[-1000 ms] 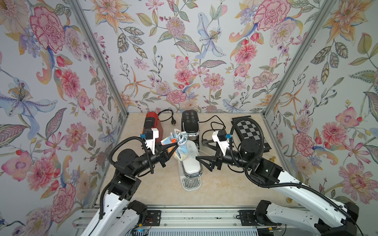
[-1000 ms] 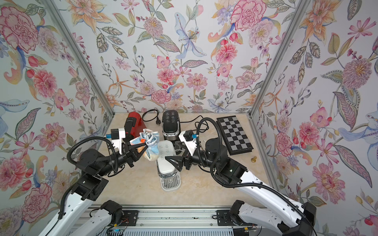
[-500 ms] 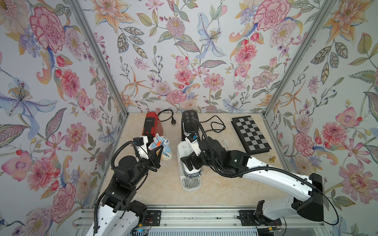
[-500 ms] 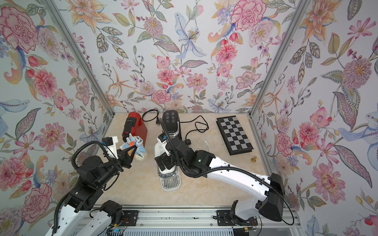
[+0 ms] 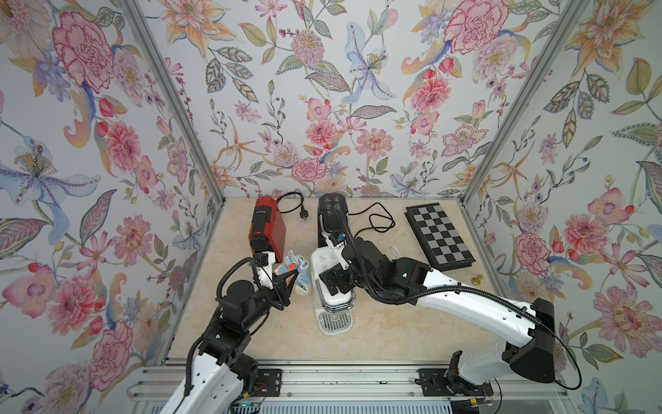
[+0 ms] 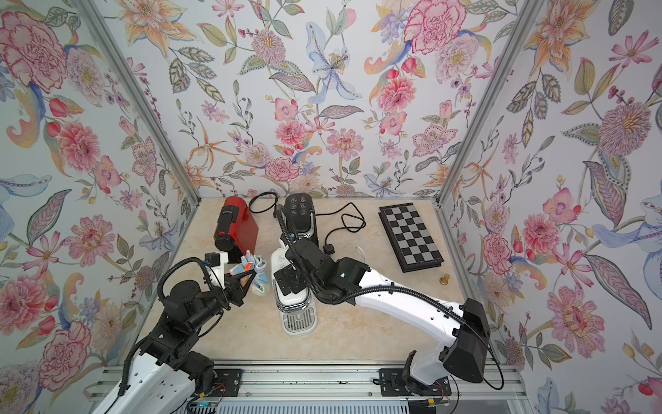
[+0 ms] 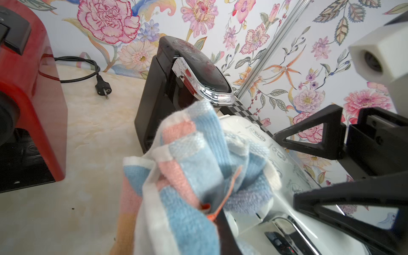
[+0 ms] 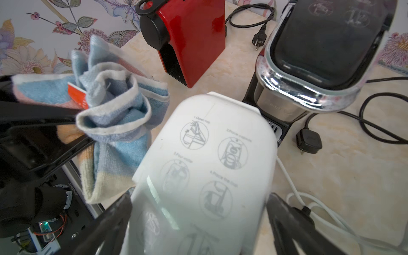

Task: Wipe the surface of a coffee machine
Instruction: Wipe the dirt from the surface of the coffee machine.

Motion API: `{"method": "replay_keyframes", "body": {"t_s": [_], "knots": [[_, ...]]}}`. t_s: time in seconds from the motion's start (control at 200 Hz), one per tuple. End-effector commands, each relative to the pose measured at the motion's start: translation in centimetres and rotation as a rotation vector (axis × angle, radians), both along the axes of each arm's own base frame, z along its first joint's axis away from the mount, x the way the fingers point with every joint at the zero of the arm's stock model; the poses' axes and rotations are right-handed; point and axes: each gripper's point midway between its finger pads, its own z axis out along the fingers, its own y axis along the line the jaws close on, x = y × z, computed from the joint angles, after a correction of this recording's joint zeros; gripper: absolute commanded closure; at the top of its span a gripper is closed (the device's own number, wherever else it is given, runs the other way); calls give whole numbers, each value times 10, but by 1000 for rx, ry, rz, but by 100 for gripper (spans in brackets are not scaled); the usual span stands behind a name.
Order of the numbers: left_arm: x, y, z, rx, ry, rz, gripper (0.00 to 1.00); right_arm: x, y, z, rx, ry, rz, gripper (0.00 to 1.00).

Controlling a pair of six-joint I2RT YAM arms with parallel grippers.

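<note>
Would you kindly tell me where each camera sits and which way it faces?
Top views: high above the rail, looking down at the table; left arm and right arm show, left gripper clamping the towel, right gripper astride the white coffee machine.
Left wrist: behind the left gripper, facing towel and black coffee machine; right gripper's fingers intrude.
Right wrist: behind the right gripper, looking along the white coffee machine between its fingers.
Shared by wrists: towel, white coffee machine.

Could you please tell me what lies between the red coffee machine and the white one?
The striped cloth, pinched in the left gripper, hangs between the red machine and the white machine; both top views show it.
</note>
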Motion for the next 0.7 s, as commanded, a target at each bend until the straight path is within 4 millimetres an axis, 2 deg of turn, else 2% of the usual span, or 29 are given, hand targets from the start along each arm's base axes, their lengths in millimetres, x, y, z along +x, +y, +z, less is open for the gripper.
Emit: {"method": "replay_keyframes", "body": {"t_s": [0.0,0.19,0.29,0.495,0.695], "knots": [[-2,-12,16,-78,-75,-72,100,-9,-8,-17,-6,103,22,4],[-1,-12,6,-128,-68,-63,100,-11,2,-13,38,143,57,2],[0,-11,0,-145,-64,-52,100,-12,5,-21,29,161,53,1],[-9,-19,-18,-242,-27,-113,100,-3,-3,-39,-1,185,1,1],[-26,-22,-6,-269,-51,-138,100,5,-13,-48,17,202,-16,1]]}}
